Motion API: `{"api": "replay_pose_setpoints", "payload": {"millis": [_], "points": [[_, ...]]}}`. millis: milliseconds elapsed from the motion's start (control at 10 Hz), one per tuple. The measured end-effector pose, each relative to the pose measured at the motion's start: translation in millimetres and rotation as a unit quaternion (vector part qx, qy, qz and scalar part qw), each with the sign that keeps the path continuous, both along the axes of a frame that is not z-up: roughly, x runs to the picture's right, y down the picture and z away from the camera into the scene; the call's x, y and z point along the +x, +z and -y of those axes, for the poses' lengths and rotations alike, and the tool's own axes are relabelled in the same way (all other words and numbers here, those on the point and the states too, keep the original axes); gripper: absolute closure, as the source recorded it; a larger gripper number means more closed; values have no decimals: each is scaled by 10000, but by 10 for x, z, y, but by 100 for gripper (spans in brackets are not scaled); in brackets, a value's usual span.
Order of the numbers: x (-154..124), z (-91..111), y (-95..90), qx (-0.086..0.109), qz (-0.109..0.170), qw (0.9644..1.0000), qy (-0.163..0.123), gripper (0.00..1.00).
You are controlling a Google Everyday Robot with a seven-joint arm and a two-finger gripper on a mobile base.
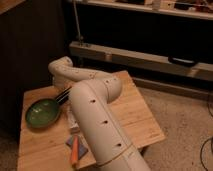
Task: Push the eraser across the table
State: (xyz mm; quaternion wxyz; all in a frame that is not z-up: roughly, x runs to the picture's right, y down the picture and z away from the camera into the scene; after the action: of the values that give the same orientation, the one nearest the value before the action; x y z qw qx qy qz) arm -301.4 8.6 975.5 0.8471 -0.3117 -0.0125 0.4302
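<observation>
The light wooden table (135, 117) fills the middle of the camera view. My white arm (95, 115) reaches over it from the bottom and bends back to the left. My gripper (63, 94) is the white part at the arm's end, low over the table beside the green bowl. A black eraser partly shows between the arm and the bowl; the arm hides the table surface beneath it.
A green bowl (42, 112) sits at the table's left. A white tube-shaped bottle (73, 120) lies beside the arm. An orange stick (75, 150) lies on a grey-blue item (82, 148) near the front edge. A dark shelf unit (150, 60) stands behind.
</observation>
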Motion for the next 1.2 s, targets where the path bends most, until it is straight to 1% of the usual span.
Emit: {"api": "replay_pose_setpoints", "payload": {"millis": [200, 400, 600, 700, 900, 1000, 1100, 1200], "points": [[104, -94, 18, -79, -41, 10000, 3, 100], [270, -186, -3, -158, -90, 9998, 3, 100], [441, -210, -90, -132, -123, 9998, -69, 100], [497, -219, -130, -127, -120, 9998, -55, 100], [688, -264, -253, -102, -121, 9999, -49, 100], [780, -293, -286, -104, -151, 9998, -73, 100], [835, -338, -325, -130, -163, 9997, -100, 100], [877, -428, -347, -183, -179, 9995, -166, 100]]}}
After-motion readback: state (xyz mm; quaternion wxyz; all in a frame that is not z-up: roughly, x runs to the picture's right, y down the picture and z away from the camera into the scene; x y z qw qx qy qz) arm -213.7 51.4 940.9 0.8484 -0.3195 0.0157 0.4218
